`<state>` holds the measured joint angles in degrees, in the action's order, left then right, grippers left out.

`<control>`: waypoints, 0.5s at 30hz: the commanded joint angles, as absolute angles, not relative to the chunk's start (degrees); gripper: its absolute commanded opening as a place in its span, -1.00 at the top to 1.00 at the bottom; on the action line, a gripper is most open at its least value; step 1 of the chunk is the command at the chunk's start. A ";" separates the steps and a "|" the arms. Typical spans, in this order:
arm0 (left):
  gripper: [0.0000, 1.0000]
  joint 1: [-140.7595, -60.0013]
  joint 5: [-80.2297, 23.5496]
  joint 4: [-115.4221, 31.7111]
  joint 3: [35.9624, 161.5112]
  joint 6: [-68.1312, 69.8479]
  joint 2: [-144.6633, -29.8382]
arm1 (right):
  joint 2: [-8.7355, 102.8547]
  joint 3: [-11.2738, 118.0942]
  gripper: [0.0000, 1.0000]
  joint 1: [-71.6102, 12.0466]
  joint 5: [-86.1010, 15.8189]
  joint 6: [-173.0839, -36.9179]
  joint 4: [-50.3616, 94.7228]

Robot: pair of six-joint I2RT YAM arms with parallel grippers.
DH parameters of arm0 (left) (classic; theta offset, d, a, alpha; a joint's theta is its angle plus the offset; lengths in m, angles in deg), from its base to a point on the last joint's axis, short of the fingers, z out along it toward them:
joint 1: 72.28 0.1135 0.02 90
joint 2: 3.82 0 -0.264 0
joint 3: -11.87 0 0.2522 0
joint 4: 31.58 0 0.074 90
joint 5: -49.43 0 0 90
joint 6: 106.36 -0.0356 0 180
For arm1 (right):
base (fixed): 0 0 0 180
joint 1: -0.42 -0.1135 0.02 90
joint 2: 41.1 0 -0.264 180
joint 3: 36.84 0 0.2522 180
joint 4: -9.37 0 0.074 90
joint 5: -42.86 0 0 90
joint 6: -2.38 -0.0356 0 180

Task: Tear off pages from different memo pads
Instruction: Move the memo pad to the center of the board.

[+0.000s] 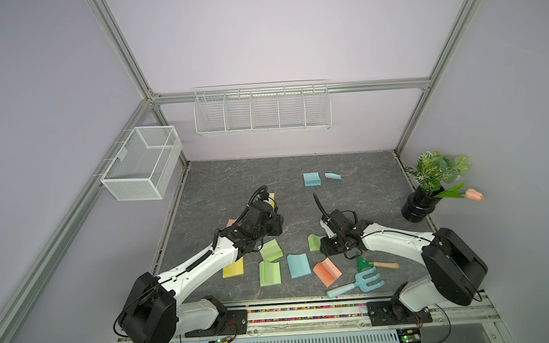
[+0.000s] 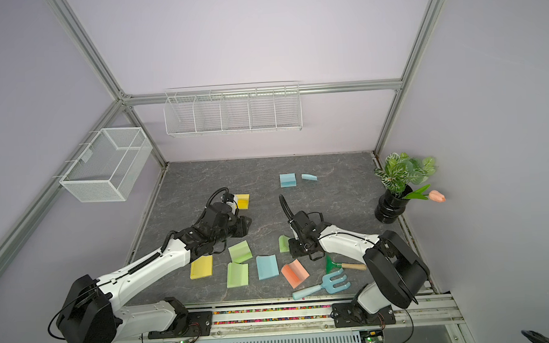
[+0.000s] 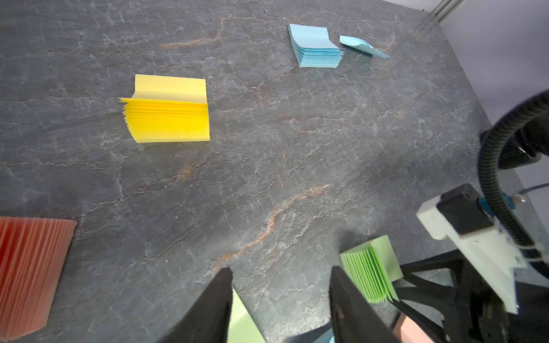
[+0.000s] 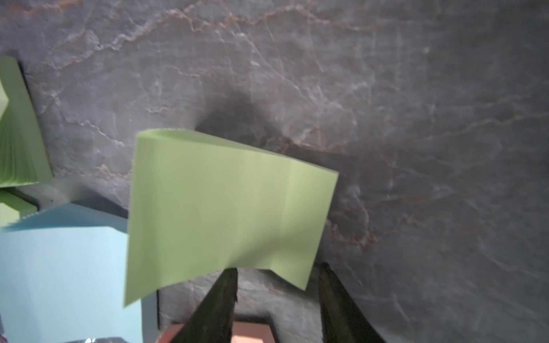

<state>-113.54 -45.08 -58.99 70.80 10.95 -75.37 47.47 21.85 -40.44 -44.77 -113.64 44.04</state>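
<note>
Two pairs of jaws stand spread with nothing between them. On the left gripper (image 3: 281, 268) they hang over bare desk (image 3: 267, 148) with a clear gap. On the right gripper (image 4: 278, 267) they are parted at the near edge of a green memo pad (image 4: 225, 202); I cannot tell whether a tip touches the paper. In a top view this pad (image 1: 314, 242) lies on the desk just ahead of the right gripper, its top sheet arched up and its fanned page edges turned toward the left arm. Beyond the left gripper a yellow memo pad (image 3: 169, 118) lies flat, top sheet lifted, fanned edge facing that arm's wrist. At the far side sits a far blue memo pad (image 1: 311, 179), with a loose blue page (image 1: 333, 176) just beside it on its right, curled and not touching it. Toward the front edge a near blue memo pad (image 1: 299, 265) and a salmon memo pad (image 1: 327, 272) lie side by side, the salmon one turned diagonally
</note>
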 commanded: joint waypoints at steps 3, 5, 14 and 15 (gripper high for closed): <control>-0.06 -113.50 -45.78 -57.38 69.76 11.09 -74.31 | 55.10 27.80 0.06 -39.17 -47.18 -107.38 49.57; -0.05 -113.50 -45.72 -57.20 69.59 11.19 -74.30 | 57.29 31.26 0.04 -38.50 -48.92 -105.39 51.78; -0.04 -113.50 -44.76 -56.49 69.14 11.77 -73.21 | 58.86 32.63 -0.04 -32.59 -51.59 -101.46 54.69; -0.04 -113.50 -44.44 -56.31 69.02 11.76 -73.13 | 59.48 33.08 -0.04 -32.20 -51.70 -101.54 54.74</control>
<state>-113.54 -45.02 -57.54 69.69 10.99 -74.30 57.55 33.80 -33.82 -50.95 -103.41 50.90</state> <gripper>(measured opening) 0.518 0.521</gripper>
